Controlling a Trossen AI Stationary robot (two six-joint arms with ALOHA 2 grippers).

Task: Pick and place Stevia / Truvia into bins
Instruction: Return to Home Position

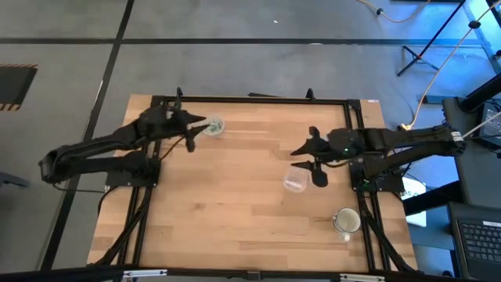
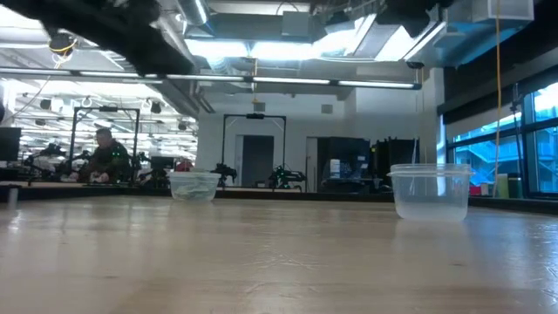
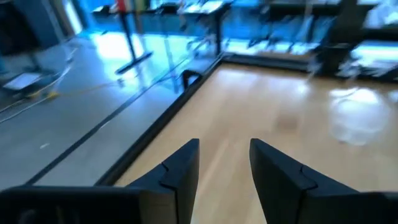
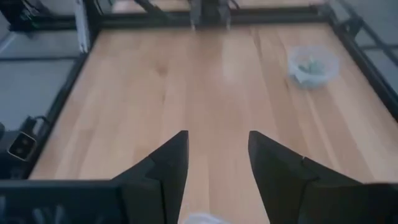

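Status: left gripper (image 3: 224,155) fingers were parted, empty | right gripper (image 4: 217,149) same | Stevia packets (image 4: 309,65) lay in clear cup (image 4: 334,62) just off left fingertips | empty cup (image 1: 295,182) sat beside right fingers

Bright ceiling lights (image 2: 288,48) overhead, window (image 2: 540,139) glare, soft tabletop (image 1: 235,211) shadows.

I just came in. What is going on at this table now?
Two robot arms are sorting green sweetener packets into clear cups. The packets lie in the far cup, next to the left claw, which is open and empty. The right claw is open too, beside the near cup, which looks empty. No loose packet shows on the table. A white mug stands near the right edge.
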